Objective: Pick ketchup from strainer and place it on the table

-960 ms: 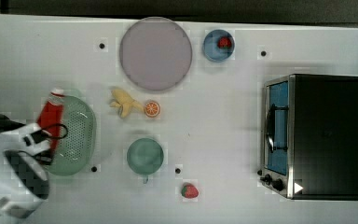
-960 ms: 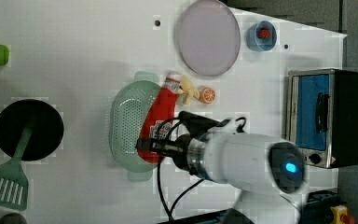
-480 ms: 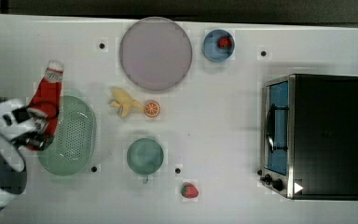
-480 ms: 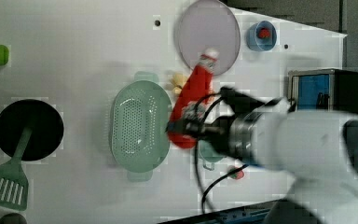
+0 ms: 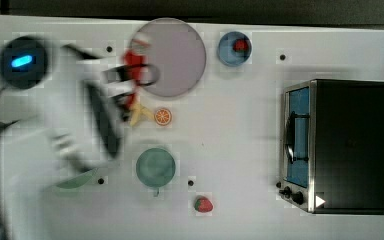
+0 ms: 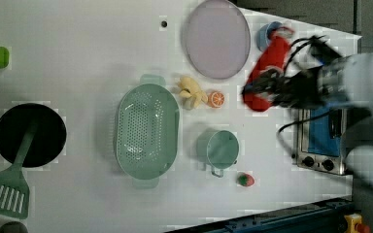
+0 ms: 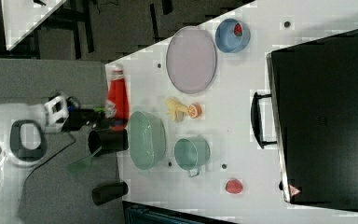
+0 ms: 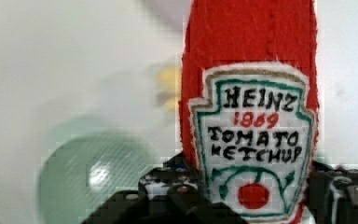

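Left view: ketchup (image 6: pixel 267 73) gripped in the hand (image 6: pixel 272 90), upper right of the frame, aloft, well apart from the strainer (image 6: pixel 147 131). Long axis slanting up-right, cap away from the hand; banana and pink plate area below.

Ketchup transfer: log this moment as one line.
phase: carry | gripper: shut on ketchup, lifted off the table | strainer: holds nothing | placement: not yet done

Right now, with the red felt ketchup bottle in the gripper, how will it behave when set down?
The red felt ketchup bottle looks stitched from fuzzy fabric, so probably soft, light and unbreakable. The black gripper pinches its base, and felt should resist slipping. Tall and narrow, it may topple on the white table if stood upright.
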You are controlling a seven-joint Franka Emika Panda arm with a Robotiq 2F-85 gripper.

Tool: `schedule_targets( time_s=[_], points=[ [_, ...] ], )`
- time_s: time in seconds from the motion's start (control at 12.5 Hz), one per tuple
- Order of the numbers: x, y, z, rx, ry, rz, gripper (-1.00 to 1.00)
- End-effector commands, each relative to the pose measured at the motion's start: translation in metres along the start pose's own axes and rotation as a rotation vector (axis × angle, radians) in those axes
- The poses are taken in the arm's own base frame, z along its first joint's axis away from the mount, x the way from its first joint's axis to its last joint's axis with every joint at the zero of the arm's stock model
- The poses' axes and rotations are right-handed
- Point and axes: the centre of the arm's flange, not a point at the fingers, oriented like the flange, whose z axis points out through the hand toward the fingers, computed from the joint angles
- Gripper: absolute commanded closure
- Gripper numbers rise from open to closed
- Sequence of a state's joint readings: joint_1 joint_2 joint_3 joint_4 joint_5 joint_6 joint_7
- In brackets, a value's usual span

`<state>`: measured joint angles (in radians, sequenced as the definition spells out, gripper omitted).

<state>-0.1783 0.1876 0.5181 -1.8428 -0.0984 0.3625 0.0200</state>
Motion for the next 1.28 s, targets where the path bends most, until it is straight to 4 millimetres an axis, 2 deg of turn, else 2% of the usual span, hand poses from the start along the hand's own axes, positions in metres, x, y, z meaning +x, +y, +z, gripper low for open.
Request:
schedule_targets(
  time_s=[0.08,0.32,0.56,0.72,1.04,1.12,1.28],
  points=[
    [0.06,0.08,-0.001,-0.009,0.001,-0.056,-0.19],
    [0.09,0.137,0.015,-0.028,-0.019,-0.08,-0.19],
    [0.1,0.175,0.052,-0.028,-0.013,-0.051,-0.19],
    [0.093,0.186,0.091,-0.01,0.015,-0.04,-0.19],
    [0.067,0.193,0.179,0.012,-0.003,-0.044,-0.19],
    [0.062,0.195,0.2,0.014,-0.018,-0.043,-0.26],
    [0.059,0.196,0.232,0.028,-0.027,-0.04,-0.67]
  ],
)
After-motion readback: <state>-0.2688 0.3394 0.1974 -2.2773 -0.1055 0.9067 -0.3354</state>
